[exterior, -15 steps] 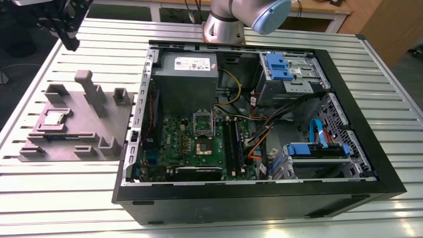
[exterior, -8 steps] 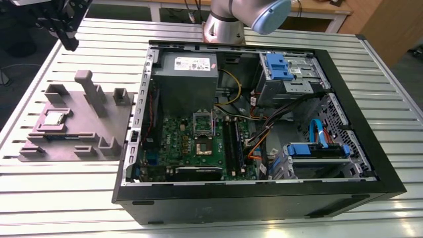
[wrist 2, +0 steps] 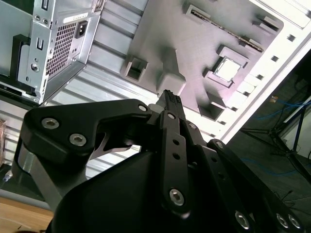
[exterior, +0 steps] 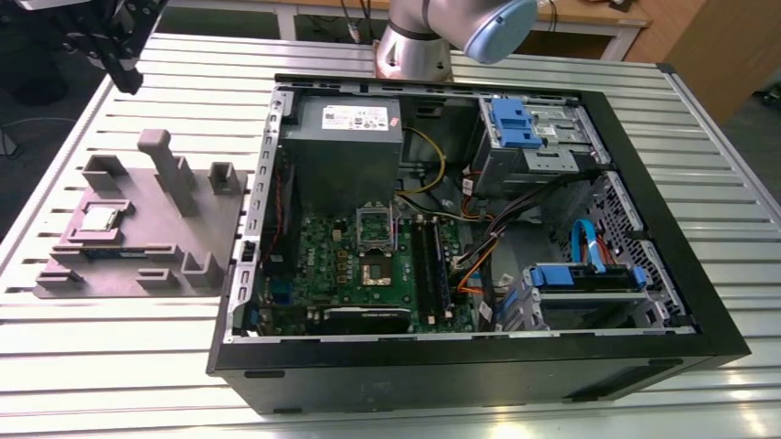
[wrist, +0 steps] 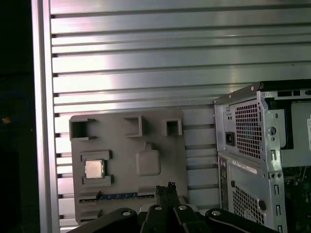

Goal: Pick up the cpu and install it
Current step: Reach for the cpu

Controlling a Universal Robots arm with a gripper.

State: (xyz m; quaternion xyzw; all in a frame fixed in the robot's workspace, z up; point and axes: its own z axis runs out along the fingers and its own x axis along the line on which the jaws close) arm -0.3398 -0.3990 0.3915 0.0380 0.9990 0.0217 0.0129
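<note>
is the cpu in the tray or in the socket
In the tray, not installed. The small square silver-topped cpu lies flat in a recess of the grey moulded tray, outside the open black computer case.

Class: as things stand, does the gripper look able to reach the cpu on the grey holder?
Probably yes. The cpu lies uncovered in the grey holder, nothing between it and the gripper above; the holder's posts stand apart from it.
</note>
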